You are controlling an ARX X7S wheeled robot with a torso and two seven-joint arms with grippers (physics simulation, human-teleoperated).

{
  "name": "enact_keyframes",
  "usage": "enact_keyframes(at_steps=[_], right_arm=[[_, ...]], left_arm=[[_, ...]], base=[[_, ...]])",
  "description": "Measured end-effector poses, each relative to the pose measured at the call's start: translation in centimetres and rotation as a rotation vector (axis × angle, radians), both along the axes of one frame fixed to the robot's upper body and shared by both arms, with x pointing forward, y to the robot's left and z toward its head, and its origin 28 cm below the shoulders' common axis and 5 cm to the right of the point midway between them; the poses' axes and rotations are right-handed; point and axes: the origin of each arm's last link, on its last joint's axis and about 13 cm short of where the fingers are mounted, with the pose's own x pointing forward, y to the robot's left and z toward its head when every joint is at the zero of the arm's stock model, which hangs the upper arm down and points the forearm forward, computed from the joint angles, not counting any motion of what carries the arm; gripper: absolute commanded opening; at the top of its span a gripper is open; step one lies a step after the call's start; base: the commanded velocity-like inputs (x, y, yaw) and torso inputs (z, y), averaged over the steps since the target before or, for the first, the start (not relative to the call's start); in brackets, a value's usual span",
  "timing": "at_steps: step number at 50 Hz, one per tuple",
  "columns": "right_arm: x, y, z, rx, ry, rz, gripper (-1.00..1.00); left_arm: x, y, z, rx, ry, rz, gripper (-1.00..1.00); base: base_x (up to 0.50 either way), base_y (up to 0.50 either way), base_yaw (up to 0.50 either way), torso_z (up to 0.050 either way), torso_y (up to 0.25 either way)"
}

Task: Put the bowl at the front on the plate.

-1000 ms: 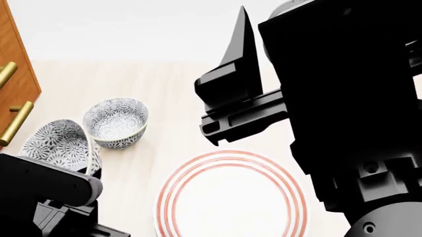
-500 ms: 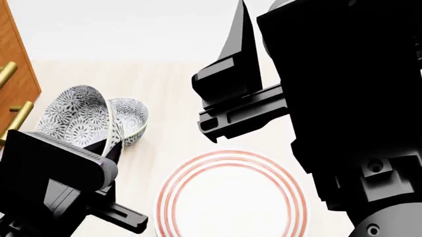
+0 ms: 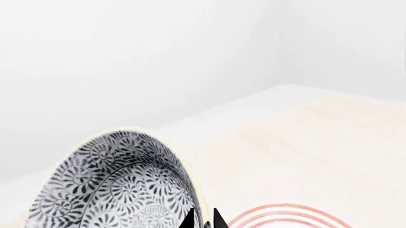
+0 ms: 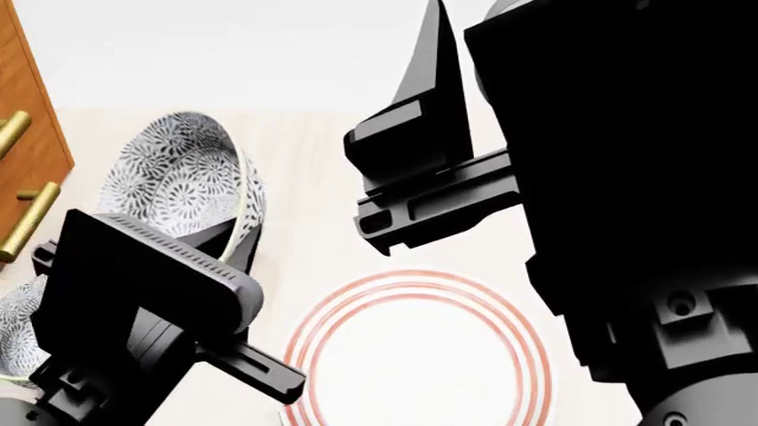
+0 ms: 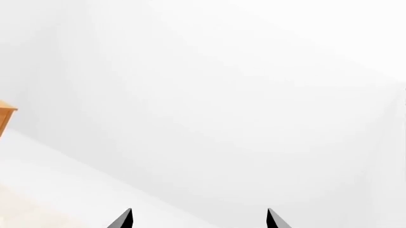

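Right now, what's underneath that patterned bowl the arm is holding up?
Below the bowl only pale tabletop shows, with the plate off to one side. The left gripper and its arm cover whatever lies directly beneath.

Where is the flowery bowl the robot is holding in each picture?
Left wrist view: the bowl fills the lower left, tilted, its rim pinched by the left gripper.
Head view: it is at upper left, lifted above the left arm.
Right wrist view: not in it; only wall and the open right gripper.
Shared landmark: the plate with red rings.
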Motion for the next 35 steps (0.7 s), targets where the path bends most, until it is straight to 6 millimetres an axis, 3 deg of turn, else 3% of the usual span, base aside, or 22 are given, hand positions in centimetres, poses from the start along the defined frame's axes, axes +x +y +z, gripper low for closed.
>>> enact_keyframes(at_steps=[35], right_arm=[[-0.4,0.2,0.5,-0.014,-0.028,0.027,1.00]], left_arm=[[2.1,-3.0,-0.2,0.149,-0.086,-0.079,-1.00]], base=[[0.00,0.00,0.00,0.000,0.001]])
